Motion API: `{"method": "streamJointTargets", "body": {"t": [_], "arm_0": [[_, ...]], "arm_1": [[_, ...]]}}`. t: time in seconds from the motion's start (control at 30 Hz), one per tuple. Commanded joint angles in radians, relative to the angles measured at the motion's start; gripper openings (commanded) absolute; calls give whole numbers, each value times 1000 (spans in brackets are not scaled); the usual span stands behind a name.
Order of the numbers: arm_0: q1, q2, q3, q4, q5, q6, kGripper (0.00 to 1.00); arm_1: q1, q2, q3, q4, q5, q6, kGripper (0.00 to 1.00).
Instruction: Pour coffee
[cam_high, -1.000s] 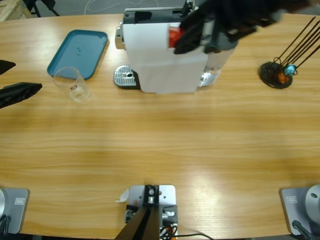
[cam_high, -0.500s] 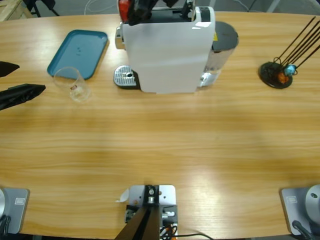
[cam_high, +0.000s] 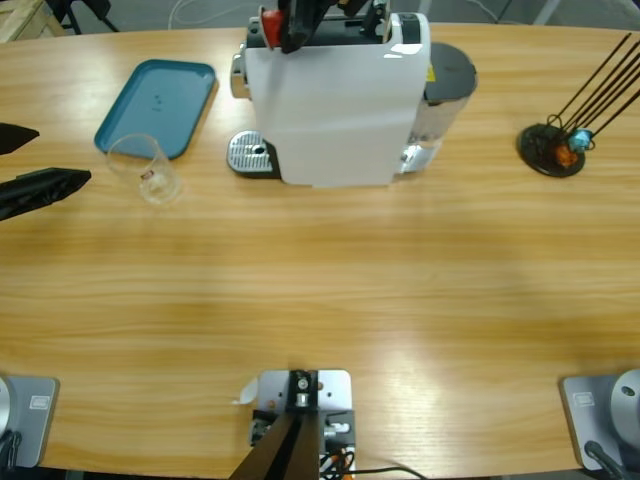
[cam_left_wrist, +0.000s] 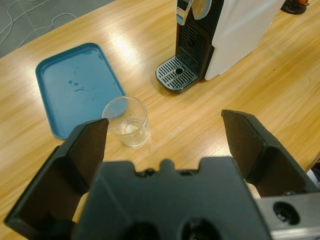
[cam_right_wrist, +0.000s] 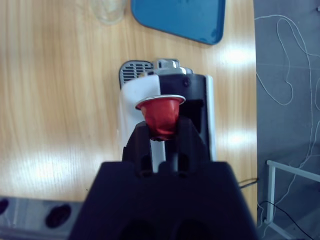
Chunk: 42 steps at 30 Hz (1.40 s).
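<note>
My right fingers (cam_right_wrist: 161, 131) pinch the light, slippery red capsule (cam_right_wrist: 160, 114) by its body; left fingers (cam_left_wrist: 167, 145) spread, holding nothing.

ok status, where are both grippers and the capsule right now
Right gripper shut on red capsule, above coffee machine. Left gripper open, facing empty glass. Nothing in the way.

High cam sits straight above the counter (cam_high: 320, 300), looking down, with the coffee machine (cam_high: 335, 95) at 12 o'clock. Left wrist cam hangs low and close, facing the glass (cam_left_wrist: 127, 121), the teal tray (cam_left_wrist: 75, 90) and the machine's front. Right wrist cam looks down over the machine top, probably from fairly high. All three share machine, tray and glass.
</note>
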Motion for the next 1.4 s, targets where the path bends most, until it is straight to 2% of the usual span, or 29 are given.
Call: {"method": "streamJointTargets", "body": {"t": [0.03,0.83,1.4], "arm_0": [[4,9,29,12,-9,-14,977],[1,12,28,14,-9,-13,977],[1,12,28,14,-8,-14,977]], "arm_1": [[-19,67,-42,25,-9,-16,0],[-45,116,-73,32,-4,-16,0],[-21,156,-99,70,4,-13,0]]}}
